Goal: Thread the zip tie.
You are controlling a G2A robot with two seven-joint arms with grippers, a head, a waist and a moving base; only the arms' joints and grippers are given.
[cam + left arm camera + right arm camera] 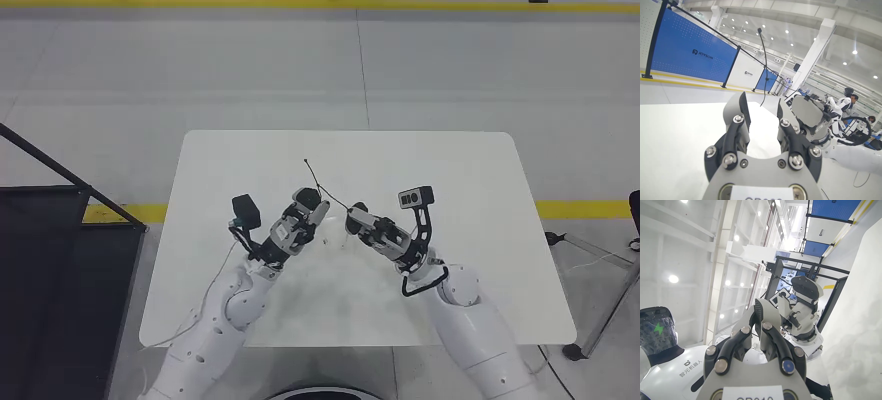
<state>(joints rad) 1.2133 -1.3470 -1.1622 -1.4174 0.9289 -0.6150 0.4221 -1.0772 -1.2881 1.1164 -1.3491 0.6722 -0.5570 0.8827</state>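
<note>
A thin black zip tie [318,186] stands up over the middle of the white table [480,260], its small head at the far upper end. Its near end meets the fingertips of my right gripper [352,213], which is shut on it. In the right wrist view the right gripper [756,302] has its pads pressed together, and the zip tie [766,266] rises beyond them. My left gripper [311,208] hovers just beside the strap, open. In the left wrist view the zip tie [764,56] hangs beyond the gap of the open left gripper [762,97], untouched by either finger.
The two grippers are a few centimetres apart above the table's centre. The right gripper [798,99] sits close beside the left one's finger. A black barrier frame [60,175] stands off the table's left side. Bare tabletop lies all around the arms.
</note>
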